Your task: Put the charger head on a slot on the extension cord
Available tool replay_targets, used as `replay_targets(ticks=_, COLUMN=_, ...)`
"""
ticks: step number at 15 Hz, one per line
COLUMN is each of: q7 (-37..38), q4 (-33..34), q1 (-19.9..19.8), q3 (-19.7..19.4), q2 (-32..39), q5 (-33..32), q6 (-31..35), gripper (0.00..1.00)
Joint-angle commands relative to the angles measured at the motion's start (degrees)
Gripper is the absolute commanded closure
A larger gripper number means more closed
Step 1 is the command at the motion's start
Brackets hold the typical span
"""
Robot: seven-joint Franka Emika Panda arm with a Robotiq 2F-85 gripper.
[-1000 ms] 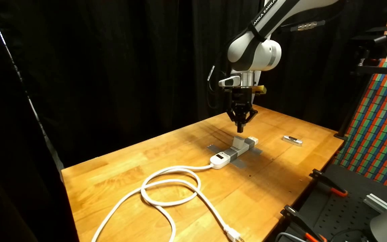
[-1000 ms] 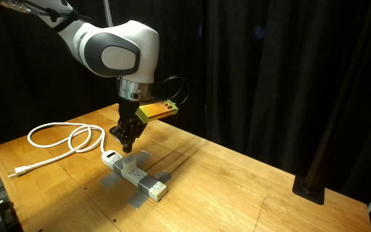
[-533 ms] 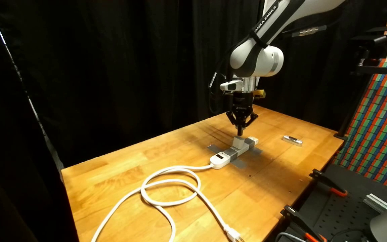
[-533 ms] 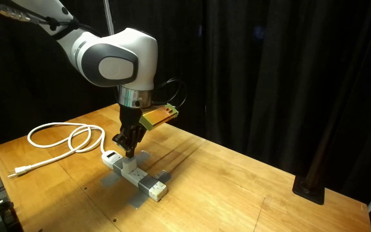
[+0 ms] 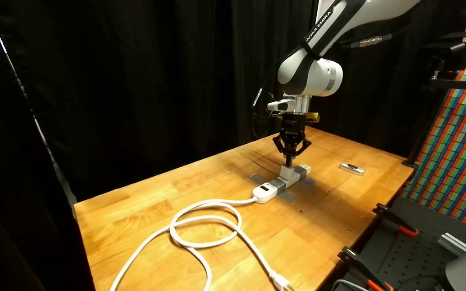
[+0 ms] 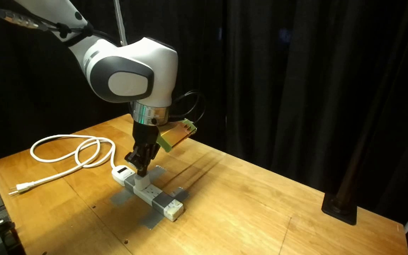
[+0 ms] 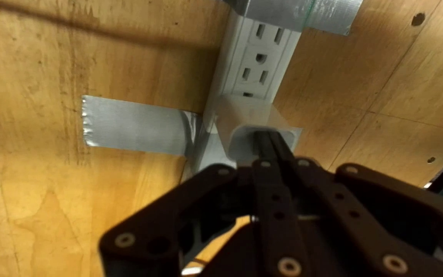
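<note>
Where closed jaws touch, charger head [image 7: 248, 115]

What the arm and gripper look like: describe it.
The arm is rounded and white, with dark grey panels, a black band lettered EMIKA, black straps and a metal cable connector. Past a silver collar, the gripper is black, with angular linkages and slim fingers.

Lt.-brown wood table [image 5: 148, 202] carries long white-&-grey power strip [image 6: 151, 194], looped white cable [image 5: 200, 245], silver tape pcs. [image 7: 137, 125], sm. oblong silver/dark obj. [image 5: 352, 168], blk. sq. post base [image 6: 341, 214].
</note>
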Motion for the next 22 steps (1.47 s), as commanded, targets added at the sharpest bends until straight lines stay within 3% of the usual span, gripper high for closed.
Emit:
replay_targets(ticks=1, q7=-7.1, q4=-2.8, q1=-2.4, q3=2.1, q2=0.1, q5=5.4, q6=4.5, gripper=0.94)
replay_targets(ticks=7, q7=-13.6, q4=-5.2, q1=-3.1, q3=2.0, q2=1.1, q5=9.1, q6=6.6, gripper=0.94)
replay_targets(ticks=22, q7=-16.2, q4=-9.9, q1=-0.9, q3=2.4, q2=0.5, q5=7.1, q6=9.2, gripper=0.94)
